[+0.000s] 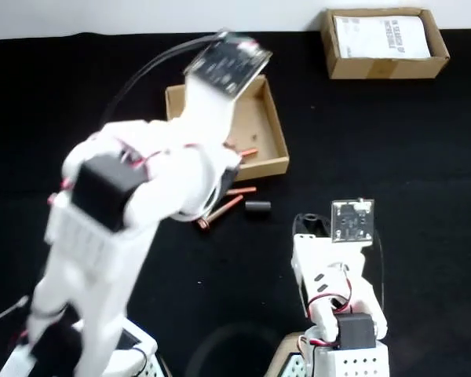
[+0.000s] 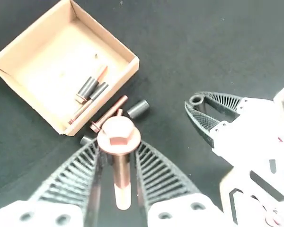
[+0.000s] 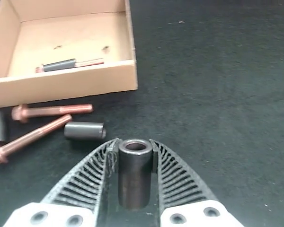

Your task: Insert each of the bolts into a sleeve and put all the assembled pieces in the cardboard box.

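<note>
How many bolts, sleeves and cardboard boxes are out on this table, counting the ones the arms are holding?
Bolts: 5
Sleeves: 5
Cardboard boxes: 2
Total: 12

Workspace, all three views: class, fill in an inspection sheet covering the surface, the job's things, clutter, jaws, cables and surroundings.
Surface: black table.
Job's things: the cardboard box holds two sleeved bolts. Two loose bolts and two loose sleeves lie on the table just outside it.
Clutter: a second box with a printed sheet inside, at the far corner.
Jaws: the left jaws are shut on the held bolt, head toward the box. The right jaws are shut on the held sleeve, its open end showing.
Cables: a black cable arcs from the left arm. There are red wires on the right arm.
Surroundings: pale wall beyond the table.
</note>
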Tool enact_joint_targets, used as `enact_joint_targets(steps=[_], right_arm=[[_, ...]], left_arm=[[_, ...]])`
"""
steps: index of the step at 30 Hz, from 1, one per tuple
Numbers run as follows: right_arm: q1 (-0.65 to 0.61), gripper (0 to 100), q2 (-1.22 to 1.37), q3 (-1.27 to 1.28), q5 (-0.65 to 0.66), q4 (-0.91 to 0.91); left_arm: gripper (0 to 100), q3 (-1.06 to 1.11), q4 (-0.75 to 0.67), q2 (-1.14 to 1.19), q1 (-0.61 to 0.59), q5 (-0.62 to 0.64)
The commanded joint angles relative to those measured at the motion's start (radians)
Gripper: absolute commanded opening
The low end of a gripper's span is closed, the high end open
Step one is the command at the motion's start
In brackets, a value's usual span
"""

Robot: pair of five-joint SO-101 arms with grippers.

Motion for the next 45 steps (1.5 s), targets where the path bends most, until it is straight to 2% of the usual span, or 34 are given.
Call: enact_joint_targets(steps=[1, 6, 10, 16, 26, 32, 45], right_arm=[[-0.073, 0.8, -0.010, 0.036, -0.002, -0.079], [-0.125, 0.8, -0.010, 0.105, -0.005, -0.202], [-0.124, 0.8, -0.010, 0.120, -0.008, -0.242], [-0.125, 0.8, -0.015, 0.136, -0.009, -0.243], [-0.125, 0.8, -0.015, 0.137, -0.009, -0.243], [-0.125, 0.8, -0.015, 0.137, -0.009, -0.243], [-0.125, 0.8, -0.015, 0.136, -0.009, -0.243]], left_arm=[[1, 0.332, -0.287, -0.142, 0.021, 0.006], [1, 0.722, -0.720, -0.271, 0.031, 0.008], [1, 0.898, -0.962, -0.321, 0.101, 0.026], [1, 1.018, -1.224, -0.286, 0.133, 0.307], [1, 1.020, -1.266, -0.249, 0.140, 0.334], [1, 1.061, -1.363, -0.239, 0.197, 0.334], [1, 1.064, -1.399, -0.125, 0.193, 0.331]])
